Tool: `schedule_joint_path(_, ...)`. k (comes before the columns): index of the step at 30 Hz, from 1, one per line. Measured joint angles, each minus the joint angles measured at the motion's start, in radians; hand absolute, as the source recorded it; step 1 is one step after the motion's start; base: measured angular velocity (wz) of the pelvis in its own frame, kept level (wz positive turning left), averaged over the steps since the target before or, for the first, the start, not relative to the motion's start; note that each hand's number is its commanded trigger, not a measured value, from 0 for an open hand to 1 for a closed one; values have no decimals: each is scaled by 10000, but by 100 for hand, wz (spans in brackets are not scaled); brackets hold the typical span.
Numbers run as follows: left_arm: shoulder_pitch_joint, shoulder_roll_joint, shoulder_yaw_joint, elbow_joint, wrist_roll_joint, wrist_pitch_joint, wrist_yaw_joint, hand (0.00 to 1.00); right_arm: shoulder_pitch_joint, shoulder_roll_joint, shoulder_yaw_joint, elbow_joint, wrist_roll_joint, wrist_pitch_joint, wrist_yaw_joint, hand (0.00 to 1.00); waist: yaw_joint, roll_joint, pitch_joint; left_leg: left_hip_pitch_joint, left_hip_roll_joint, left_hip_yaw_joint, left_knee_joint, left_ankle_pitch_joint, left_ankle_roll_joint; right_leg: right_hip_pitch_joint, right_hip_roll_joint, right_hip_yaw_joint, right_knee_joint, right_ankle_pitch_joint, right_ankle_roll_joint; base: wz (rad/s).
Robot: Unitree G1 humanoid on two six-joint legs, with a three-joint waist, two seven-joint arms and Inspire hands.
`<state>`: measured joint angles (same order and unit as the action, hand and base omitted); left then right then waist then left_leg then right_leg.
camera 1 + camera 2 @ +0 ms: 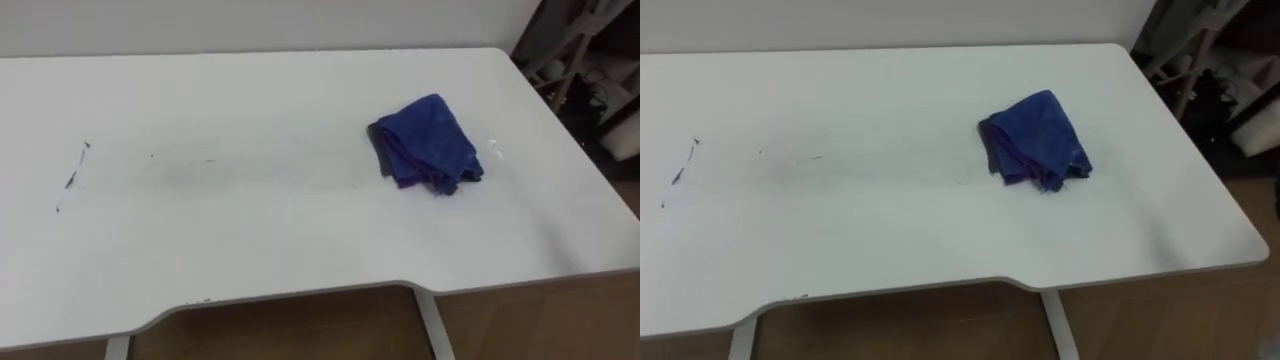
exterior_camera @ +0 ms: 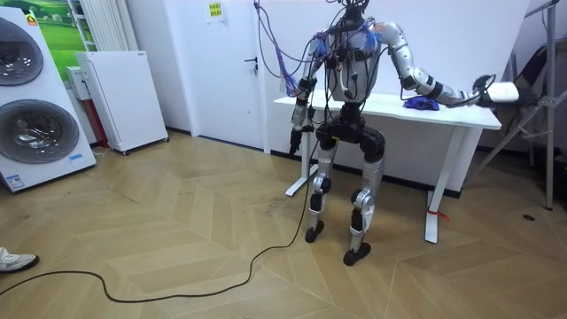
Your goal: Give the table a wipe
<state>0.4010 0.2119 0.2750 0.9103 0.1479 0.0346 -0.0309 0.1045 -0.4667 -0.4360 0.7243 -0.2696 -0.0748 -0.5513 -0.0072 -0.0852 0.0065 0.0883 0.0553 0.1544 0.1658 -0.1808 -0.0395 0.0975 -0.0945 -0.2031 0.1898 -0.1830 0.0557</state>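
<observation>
One blue cloth (image 1: 428,143) lies on a smudged table (image 1: 250,235) over wooden floor (image 2: 177,221).

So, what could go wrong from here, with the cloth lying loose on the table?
1. The blue cloth lies bunched, far from the dark marks at the left of the table; a wipe may only smear them, like the faint grey streak between.
2. In the room view the right hand reaches past the table's end, near a stand; swinging back, it may hit the stand or push the cloth off.
</observation>
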Motion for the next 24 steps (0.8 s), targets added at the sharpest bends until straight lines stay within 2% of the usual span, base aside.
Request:
schedule_joint_path(2, 33, -19, 127, 93, 2, 23, -1, 0, 149, 1, -294, 541, 384, 113, 13, 0, -88, 4, -12, 4, 0, 13, 15, -16, 0, -37, 3, 41, -17, -10, 9, 0)
schedule_joint_path(5, 139, -29, 617, 93, 1, 18, 9, 0, 300, -1, -825, 1211, 1773, 92, 33, 0, -251, -27, -34, 3, -4, 12, 12, -17, 2, -38, 3, 48, -28, -14, 8, 0)
schedule_joint_path(7, 145, -28, 879, 91, 2, 2, 81, 0, 363, -4, -1170, 1848, 2302, 91, 29, 0, -258, -92, -79, 16, -1, 4, 13, -19, 0, -5, 15, 40, -43, -14, 8, 0)
schedule_joint_path(10, 159, -32, 966, 83, -2, 4, 173, 0, 444, -3, -1380, 2652, 3190, 111, 57, 0, -376, -135, -95, 15, 1, 7, 16, -27, -2, 2, 17, 33, -41, -14, 8, 0)
schedule_joint_path(14, 122, -22, 965, 126, -7, 4, 215, 0, 700, -3, -1376, 3646, 3471, 141, 234, 0, -480, -132, -96, 17, 2, 21, 16, -35, -2, 1, 17, 51, -42, -23, 10, 0)
schedule_joint_path(18, 143, -39, 950, 149, -8, 116, 221, 0, 965, 65, -1330, 4549, 3558, 567, 630, 0, -453, -92, -82, 68, 6, 56, 21, -64, -3, 24, 16, 89, -40, -30, 17, -2)
schedule_joint_path(21, 85, -38, 805, 187, -11, 215, 290, 0, 1163, 412, -918, 5083, 3824, 916, 869, 0, -406, -87, -87, 92, 6, 55, 9, -67, -4, 39, 16, 101, -38, -35, 17, 0)
schedule_joint_path(24, 15, -63, 483, 426, -4, 303, 293, 0, 1451, 1037, -366, 5285, 3726, 1234, 1392, 0, -394, -20, -131, 113, 7, 54, 21, -78, -6, 67, 22, 122, -40, -35, 17, 0)
